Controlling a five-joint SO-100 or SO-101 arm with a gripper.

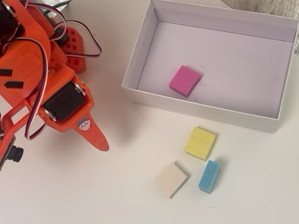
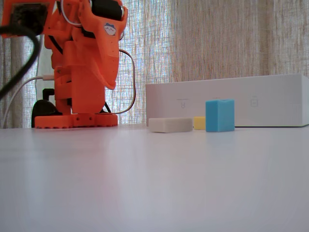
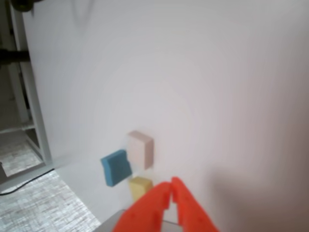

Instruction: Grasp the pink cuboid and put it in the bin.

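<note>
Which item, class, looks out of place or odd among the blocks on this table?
The blue block stands on its narrow edge, taller than the flat cream block and yellow block beside it. The pink cuboid lies apart from them, inside the bin. Nothing looks spilled or damaged.
</note>
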